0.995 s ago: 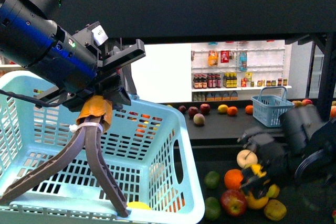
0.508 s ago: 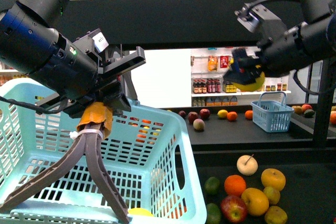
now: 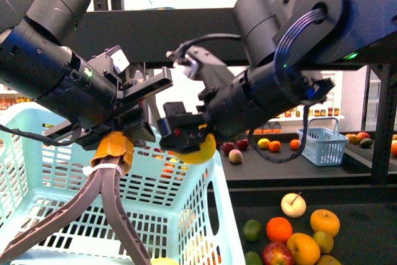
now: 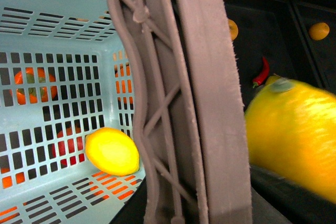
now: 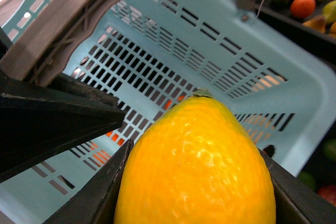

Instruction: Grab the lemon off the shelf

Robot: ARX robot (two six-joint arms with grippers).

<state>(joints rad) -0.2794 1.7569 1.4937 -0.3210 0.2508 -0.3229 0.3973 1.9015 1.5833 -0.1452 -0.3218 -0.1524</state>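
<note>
My right gripper is shut on the lemon, a bright yellow oval held above the right rim of the light blue basket. The right wrist view has the lemon filling the space between both black fingers, with the basket's slotted floor below it. Over on the left, my left gripper is shut on the basket handle, a grey-brown strap that also fills the left wrist view. A second yellow lemon lies inside the basket. The black shelf spans behind both arms.
The shelf's lower tray carries a pale stemmed fruit, oranges, a green fruit and a red apple. A small blue basket stands further back. A red chilli lies beyond the handle.
My right arm lifted the lemon from the fruit pile at lower right, rose, then swung left to the basket's right rim. The left arm and basket have hardly moved.
</note>
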